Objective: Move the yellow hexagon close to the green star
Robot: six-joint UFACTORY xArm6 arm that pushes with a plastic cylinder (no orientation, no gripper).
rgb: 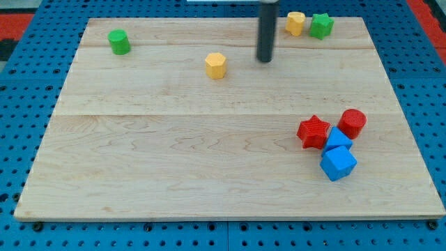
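Jawless, my moving tip (265, 60) is right of yellow hexagon (216, 65).

Wooden board (174, 160), 2 yellow blocks (216, 65), 2 green (119, 42), 2 red (313, 132), 2 blue (339, 163)

Counter (174, 160) layout, clock directions from counter centre.

- 10 o'clock, far corner: green cylinder (119, 42), alone.
- 12 o'clock: yellow hexagon (216, 65); my tip (265, 60) near, at its 3 o'clock, apart.
- 1 o'clock, far edge: yellow block (295, 23), green star (321, 26) just apart at its 3 o'clock.
- 4 o'clock cluster: red star (313, 132), red cylinder (352, 123) at its 3 o'clock, upper blue block (338, 139) between and below them, lower blue block (339, 163) touching at its 6 o'clock.
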